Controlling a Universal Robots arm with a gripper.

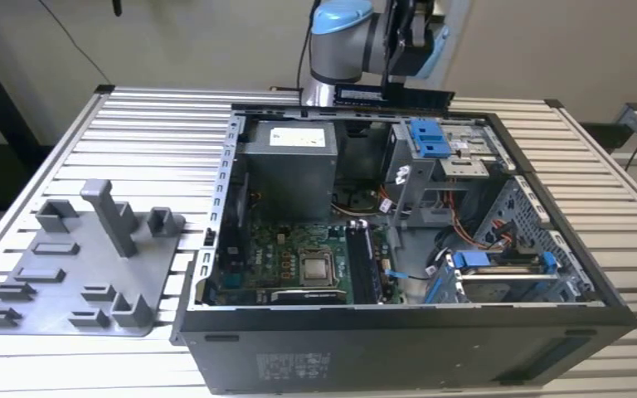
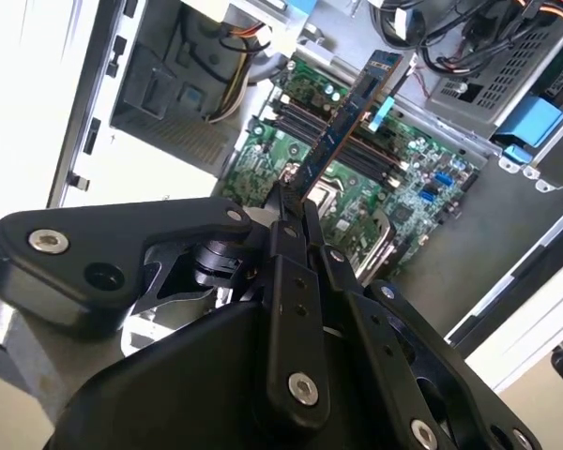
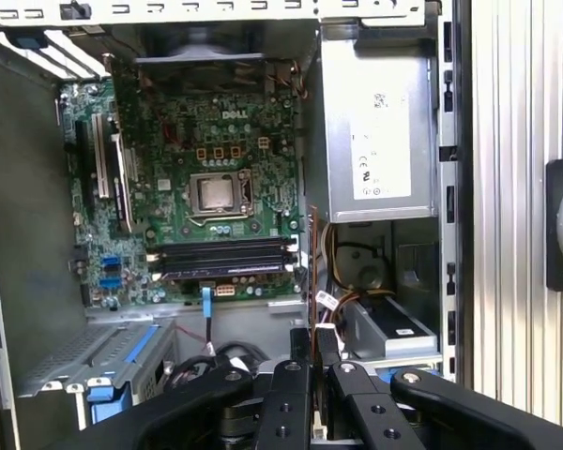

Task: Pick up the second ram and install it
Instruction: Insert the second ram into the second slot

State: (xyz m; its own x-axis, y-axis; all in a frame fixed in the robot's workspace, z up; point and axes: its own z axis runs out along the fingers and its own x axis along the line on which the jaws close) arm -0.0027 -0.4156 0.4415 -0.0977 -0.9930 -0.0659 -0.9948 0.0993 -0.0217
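My gripper (image 1: 398,83) hangs above the far rim of the open computer case (image 1: 407,332), shut on the second ram (image 1: 396,94), a dark stick held level. In the second wrist view the black fingers (image 2: 305,225) clamp the ram near its middle, and one end reaches out over the green motherboard (image 2: 263,164). In the first wrist view the gripper (image 3: 314,361) is over the case's edge, and the memory slots (image 3: 220,258) lie beside the processor (image 3: 216,192). One slot seems to hold a dark stick.
A grey power supply (image 1: 291,166) fills the case's far corner. Drive cages with blue clips (image 1: 435,141) and loose cables (image 1: 474,236) crowd the exterior view's right. On the slatted table (image 1: 130,124), a grey plastic fixture (image 1: 86,265) stands at the exterior view's left.
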